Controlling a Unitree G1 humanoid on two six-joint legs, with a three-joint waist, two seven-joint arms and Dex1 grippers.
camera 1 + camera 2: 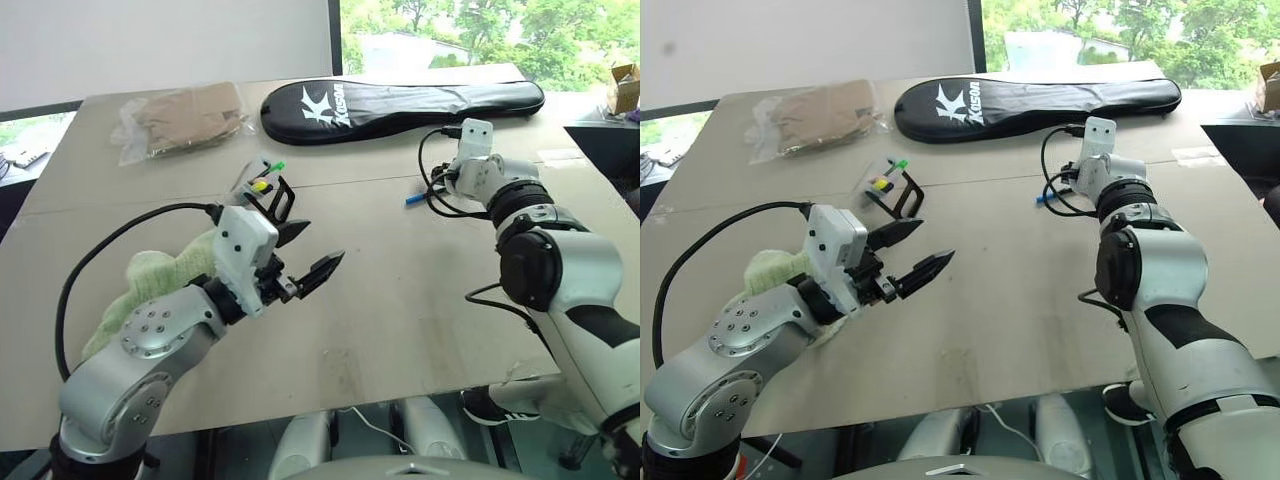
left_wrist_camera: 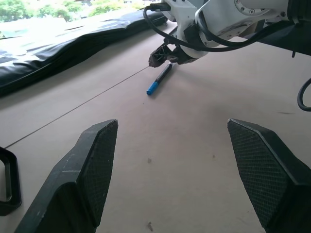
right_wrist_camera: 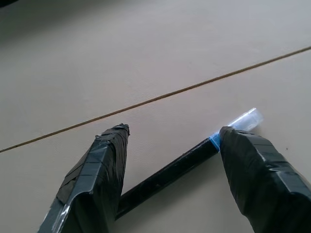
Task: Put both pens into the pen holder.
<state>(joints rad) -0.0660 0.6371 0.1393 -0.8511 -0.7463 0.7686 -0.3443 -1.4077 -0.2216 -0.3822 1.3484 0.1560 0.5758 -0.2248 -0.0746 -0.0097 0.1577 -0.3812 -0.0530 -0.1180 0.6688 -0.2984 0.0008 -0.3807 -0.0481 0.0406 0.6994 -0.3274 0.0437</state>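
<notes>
Nearest the tabletop's (image 1: 400,330) front edge, toward its left corner, the left gripper (image 1: 300,258) hangs above the board with its two black fingers spread wide and nothing between them. It points level across the surface toward the middle, and reads to me as parked there, out of the way, while the other arm works. A pale green cloth (image 1: 150,285) lies under that arm, close to the left edge.

Just past the left gripper stands the pen holder (image 1: 892,188), black-framed with see-through sides, green- and yellow-tipped markers poking from its top. It sits left of centre, roughly midway between the front and back edges. I can tell from here that markers are already in it.

Further out, right of centre, the right gripper (image 3: 170,160) tilts down onto the blue-ended pen (image 2: 158,80), which lies flat on the board beside a seam line. The fingers are apart and the shaft runs slantwise across the gap from one to the other, the blue and clear end against one finger — so it is not lined up for a pinch. A thin pen lying flat needs the tips right down at the surface, which would explain the steep angle. The second pen I can't find.

Along the back edge lie a long black racket bag (image 1: 400,105) and, toward the back left corner, a clear plastic bag (image 1: 185,120) with something brown inside.
</notes>
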